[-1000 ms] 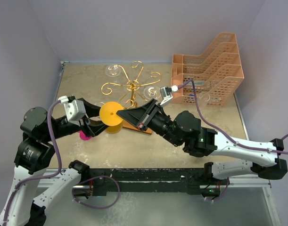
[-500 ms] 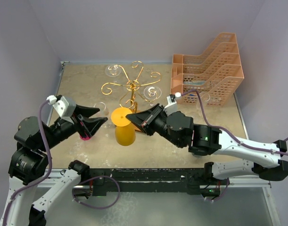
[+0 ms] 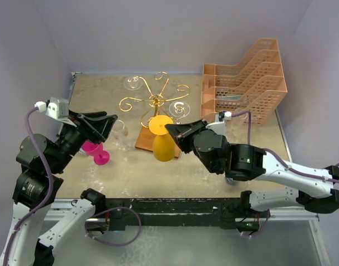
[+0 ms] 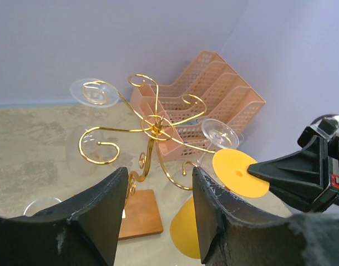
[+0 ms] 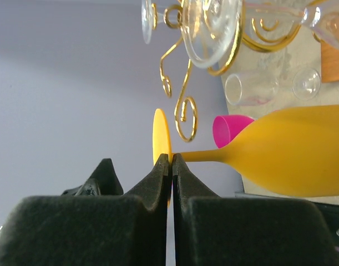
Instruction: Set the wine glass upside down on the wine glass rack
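On the wine glass rack (image 3: 156, 101) hang clear glasses (image 3: 132, 83), bases up.

My left claw (image 3: 109, 126) hangs above the bench's (image 3: 97, 94) left edge, fingers parted. My right claw (image 3: 172, 130) is pinched tight, its arm stretched in from the right edge.

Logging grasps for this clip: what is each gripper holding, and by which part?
Right gripper pinches the yellow wine glass by its foot. Left gripper: open, empty.
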`<state>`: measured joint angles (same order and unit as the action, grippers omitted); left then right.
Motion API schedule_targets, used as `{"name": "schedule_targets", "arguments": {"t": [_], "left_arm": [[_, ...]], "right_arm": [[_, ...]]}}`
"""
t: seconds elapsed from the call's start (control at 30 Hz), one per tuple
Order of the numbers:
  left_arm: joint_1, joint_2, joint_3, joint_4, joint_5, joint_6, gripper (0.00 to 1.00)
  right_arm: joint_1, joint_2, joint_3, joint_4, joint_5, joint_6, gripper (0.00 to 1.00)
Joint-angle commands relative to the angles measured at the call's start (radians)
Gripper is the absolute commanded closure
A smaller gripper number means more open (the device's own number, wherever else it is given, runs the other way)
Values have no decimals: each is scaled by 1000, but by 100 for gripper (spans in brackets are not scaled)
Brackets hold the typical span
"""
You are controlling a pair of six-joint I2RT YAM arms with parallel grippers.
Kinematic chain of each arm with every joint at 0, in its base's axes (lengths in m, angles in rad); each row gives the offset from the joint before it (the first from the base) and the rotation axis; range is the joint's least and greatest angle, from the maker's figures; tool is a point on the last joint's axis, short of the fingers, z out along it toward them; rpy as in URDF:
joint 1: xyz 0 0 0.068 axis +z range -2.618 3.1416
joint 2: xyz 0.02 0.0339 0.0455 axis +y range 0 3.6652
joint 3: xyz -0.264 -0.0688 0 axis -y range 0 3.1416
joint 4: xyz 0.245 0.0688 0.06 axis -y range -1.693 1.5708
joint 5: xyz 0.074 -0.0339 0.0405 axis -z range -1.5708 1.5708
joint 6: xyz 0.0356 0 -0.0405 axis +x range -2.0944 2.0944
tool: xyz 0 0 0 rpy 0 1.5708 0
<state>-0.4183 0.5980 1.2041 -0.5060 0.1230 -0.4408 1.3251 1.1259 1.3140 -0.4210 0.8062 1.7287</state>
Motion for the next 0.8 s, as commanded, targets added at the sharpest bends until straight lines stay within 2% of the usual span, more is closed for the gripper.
{"name": "schedule_targets", "arguments": {"t": [0.0,0.27,0.53,0.77], "left_arm": [[2,1,-3,70,-93,-50,53],[3,1,1,70,-111,-59,53],[3,-3,9,60,-116,-59,53],[3,-7,12,53,-118,-58,53]], "right_arm": [[-24,21,67,44,129,-12,100],[-72,81,92,82,154,-34,100],[-96,87,64,248,89,-159,100],[-115,120,74,298,47,-218,100]]}}
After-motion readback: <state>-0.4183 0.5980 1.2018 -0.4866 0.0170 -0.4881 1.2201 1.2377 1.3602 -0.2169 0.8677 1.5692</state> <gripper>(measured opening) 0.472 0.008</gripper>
